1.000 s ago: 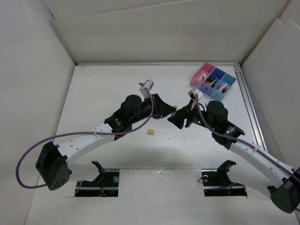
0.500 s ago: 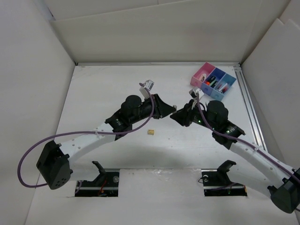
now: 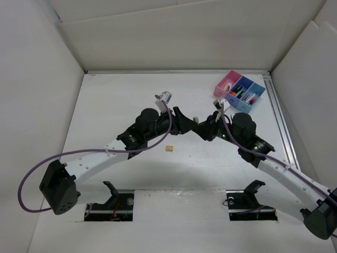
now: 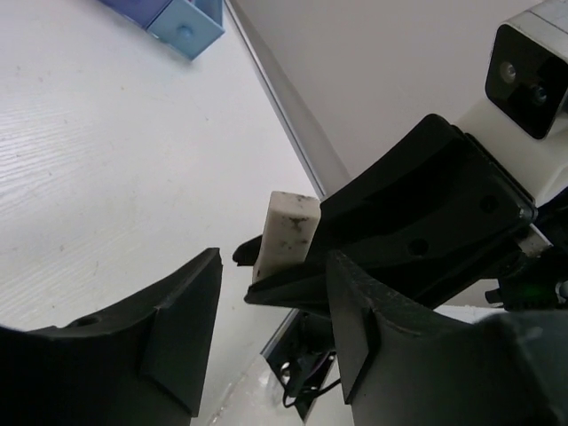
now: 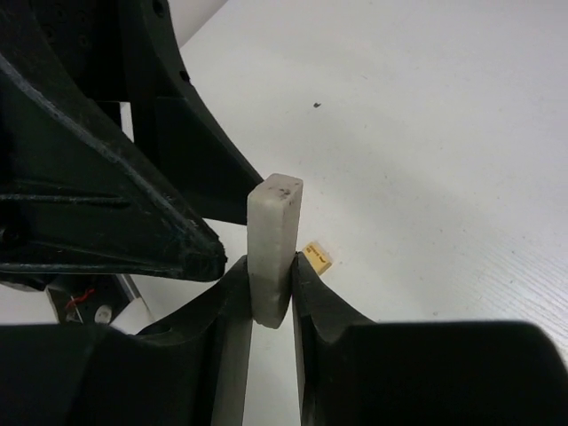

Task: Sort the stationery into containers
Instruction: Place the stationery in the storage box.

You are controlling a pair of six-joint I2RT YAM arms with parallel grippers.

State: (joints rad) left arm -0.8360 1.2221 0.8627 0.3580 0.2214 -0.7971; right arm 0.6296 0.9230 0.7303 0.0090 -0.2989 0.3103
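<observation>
The right end effector (image 5: 269,288) grasps only the lower end of an upright grey eraser block (image 5: 274,222) above the bench (image 5: 426,133), the left end effector (image 4: 273,284) released just beside, so opening too early may drop it.

White panel walls (image 3: 174,42) box in a white table (image 3: 116,105) — metal rail (image 3: 281,124) at right.

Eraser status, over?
Right fingers shut on white eraser, upright. Left fingers open, facing it close. Yellow eraser loose on table.
</observation>
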